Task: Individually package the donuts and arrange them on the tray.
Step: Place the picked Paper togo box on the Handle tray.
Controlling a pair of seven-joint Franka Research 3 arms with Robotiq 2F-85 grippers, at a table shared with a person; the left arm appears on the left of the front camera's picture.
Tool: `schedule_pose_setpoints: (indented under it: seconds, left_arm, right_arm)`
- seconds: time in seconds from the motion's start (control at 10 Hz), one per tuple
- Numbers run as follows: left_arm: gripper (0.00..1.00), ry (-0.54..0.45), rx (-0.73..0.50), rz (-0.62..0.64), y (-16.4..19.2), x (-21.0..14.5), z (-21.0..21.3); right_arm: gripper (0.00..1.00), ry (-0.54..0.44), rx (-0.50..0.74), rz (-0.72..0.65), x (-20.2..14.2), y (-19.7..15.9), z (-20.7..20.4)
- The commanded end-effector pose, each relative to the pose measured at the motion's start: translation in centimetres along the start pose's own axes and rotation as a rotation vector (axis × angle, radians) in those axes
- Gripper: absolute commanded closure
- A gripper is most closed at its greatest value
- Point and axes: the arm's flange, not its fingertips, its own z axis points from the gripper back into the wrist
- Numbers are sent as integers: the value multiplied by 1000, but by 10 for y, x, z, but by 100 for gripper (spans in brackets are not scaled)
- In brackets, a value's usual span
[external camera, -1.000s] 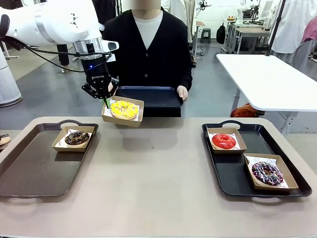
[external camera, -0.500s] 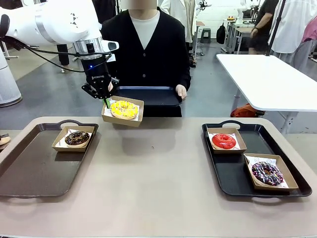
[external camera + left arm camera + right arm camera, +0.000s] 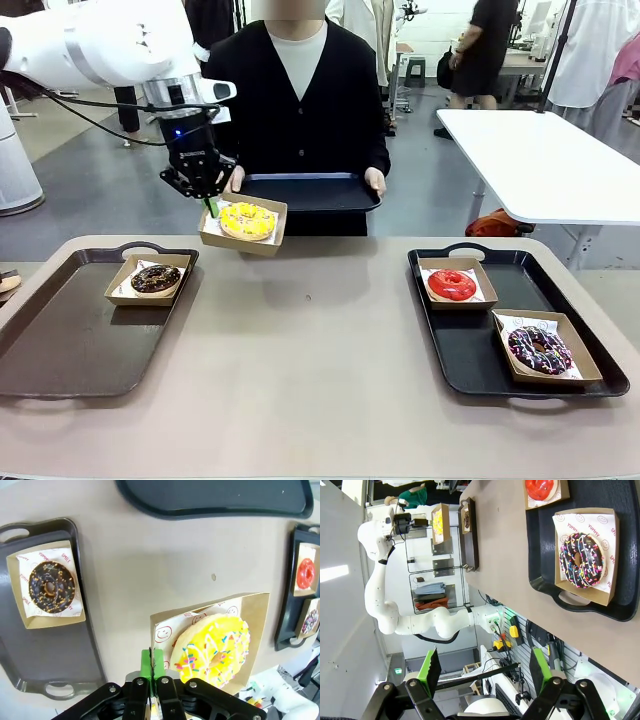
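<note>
Above the far table edge: we carry the shallow brown cardboard box [image 3: 243, 226] with the yellow-glazed sprinkled ring donut [image 3: 248, 220] in it, lifted clear of the beige table [image 3: 320, 350].
Step in hand: we judge it a placement, box going toward the brown tray on the left at about 8 o'clock from the box.
Doing it well: we should keep the box level (it is pinched by one wall only, so it could tip), travel slowly, and release only once its base rests on the tray.
Left gripper [image 3: 154, 666]: jaws fully closed, green pads pinching the box's rim and paper liner at the donut's 9 o'clock in the front view.
Left arm pose: reaching in from 10 o'clock, wrist pointing straight down.
Right gripper [image 3: 487, 671]: jaws spread wide, holding nothing, parked off the table.
Other donuts: chocolate sprinkled donut [image 3: 156, 278] boxed on the left brown tray [image 3: 70, 350]; red donut [image 3: 452, 285] and purple sprinkled donut [image 3: 539, 349] boxed on the right black tray [image 3: 470, 355].
</note>
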Motion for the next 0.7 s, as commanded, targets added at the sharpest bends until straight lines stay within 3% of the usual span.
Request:
schedule_pose_setpoints:
  seconds: [0.0, 0.2, 0.6]
  left_arm:
    - [99, -8, -25, -88, 39, -49, 25]
    - [99, -42, -16, -114, 87, -85, 39]
    - [99, -54, -62, -44, 185, -103, 29]
  right_arm:
    - [6, 5, -5, -6, -1, -1, 0]
    - [6, 5, -5, -6, -1, -1, 0]
    - [6, 5, -5, -6, -1, -1, 0]
